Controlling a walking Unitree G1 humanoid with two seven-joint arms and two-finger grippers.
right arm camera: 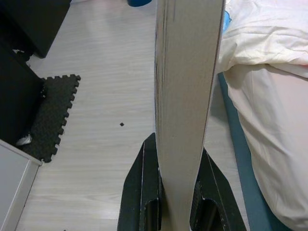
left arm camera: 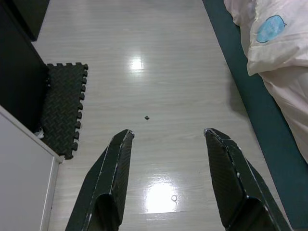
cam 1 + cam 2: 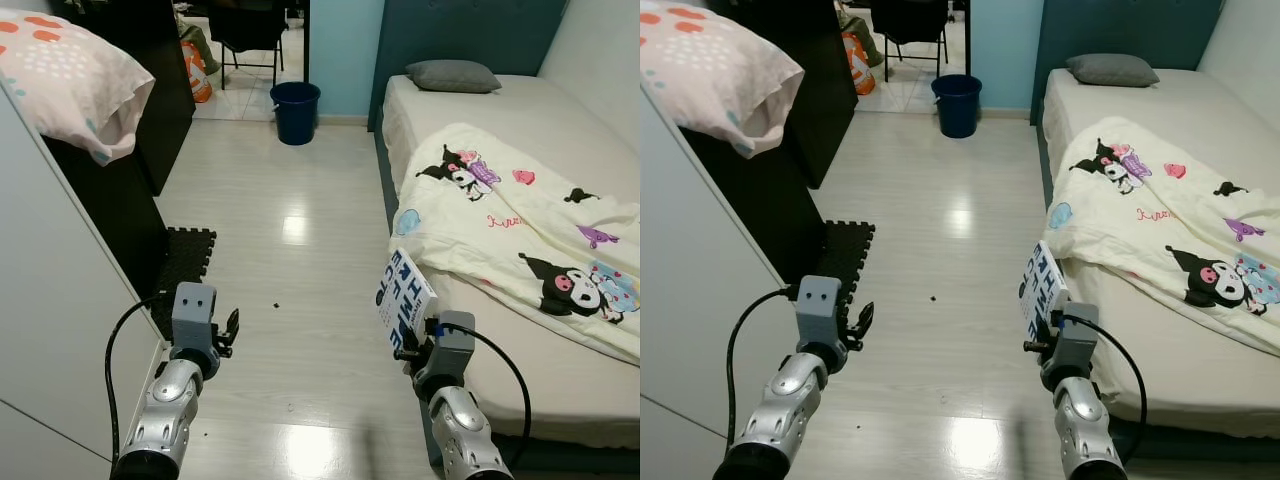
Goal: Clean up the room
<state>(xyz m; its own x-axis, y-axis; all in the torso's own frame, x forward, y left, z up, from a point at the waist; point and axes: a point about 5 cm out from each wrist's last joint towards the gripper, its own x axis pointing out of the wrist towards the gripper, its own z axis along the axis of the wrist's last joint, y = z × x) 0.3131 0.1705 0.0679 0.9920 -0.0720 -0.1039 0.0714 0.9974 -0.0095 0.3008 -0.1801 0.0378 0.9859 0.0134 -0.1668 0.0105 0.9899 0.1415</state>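
My right gripper [image 3: 413, 338] is shut on a thin white book with blue lettering [image 3: 402, 297], held upright beside the bed's near corner. In the right wrist view the book's edge [image 1: 186, 96] stands clamped between the two black fingers [image 1: 139, 192]. My left gripper [image 3: 229, 332] hangs open over the pale wood floor, its fingers [image 2: 111, 178] spread with nothing between them. A dark blue bucket [image 3: 295, 111] stands on the floor at the far end of the room, by the doorway.
A bed [image 3: 560, 385] with a cartoon-print quilt [image 3: 520, 220] and grey pillow [image 3: 453, 75] lies on the right. A white cabinet [image 3: 50, 330], dark furniture [image 3: 110, 210] with a spotted pillow [image 3: 65, 75] and a black foam mat [image 3: 185, 265] line the left. A small dark speck [image 3: 276, 304] lies on the floor.
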